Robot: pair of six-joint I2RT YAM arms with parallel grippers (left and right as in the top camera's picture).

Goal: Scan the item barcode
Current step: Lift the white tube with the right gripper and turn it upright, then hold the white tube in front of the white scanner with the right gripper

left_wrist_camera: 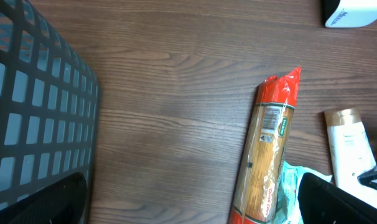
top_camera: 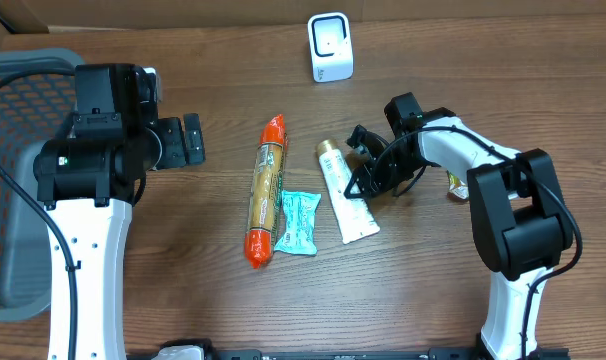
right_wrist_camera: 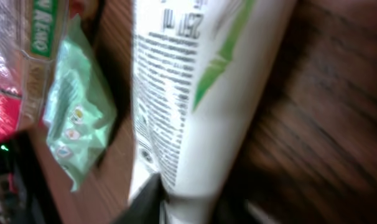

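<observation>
Tube [top_camera: 349,216], white plastic, gold cap, pinched in right jaws; left jaws spread.

R wrist cam blurred: tube [right_wrist_camera: 195,93] print unreadable, its end hidden betw. fingers of right gripper [right_wrist_camera: 188,208]; scanner [left_wrist_camera: 356,12] cut off ahead-right of left gripper [left_wrist_camera: 188,208].

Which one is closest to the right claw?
The white tube with the gold cap, right at the right gripper. The pasta and green packet lie farther away.
</observation>
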